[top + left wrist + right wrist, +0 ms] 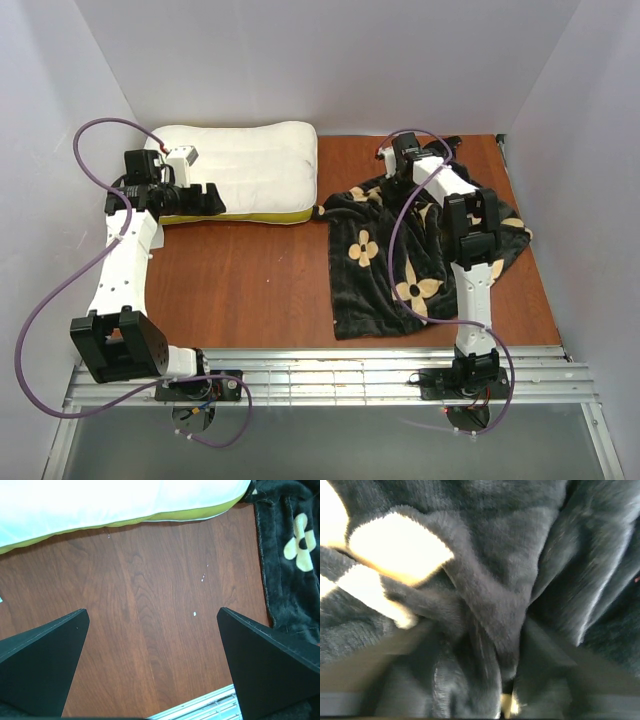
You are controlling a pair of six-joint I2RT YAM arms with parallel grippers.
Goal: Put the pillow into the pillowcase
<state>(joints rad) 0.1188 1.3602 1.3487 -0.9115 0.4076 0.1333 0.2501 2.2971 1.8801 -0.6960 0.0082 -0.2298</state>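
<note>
The white pillow with its yellow side band lies at the table's back left. Its edge also shows at the top of the left wrist view. The black flowered pillowcase lies crumpled at the right, and its edge shows in the left wrist view. My left gripper hangs by the pillow's near left edge, wide open and empty over bare wood. My right gripper is at the pillowcase's far edge, closed on a bunched fold of black plush.
The wooden table has grey walls on three sides and a metal rail strip along the near edge. Purple cables loop off both arms.
</note>
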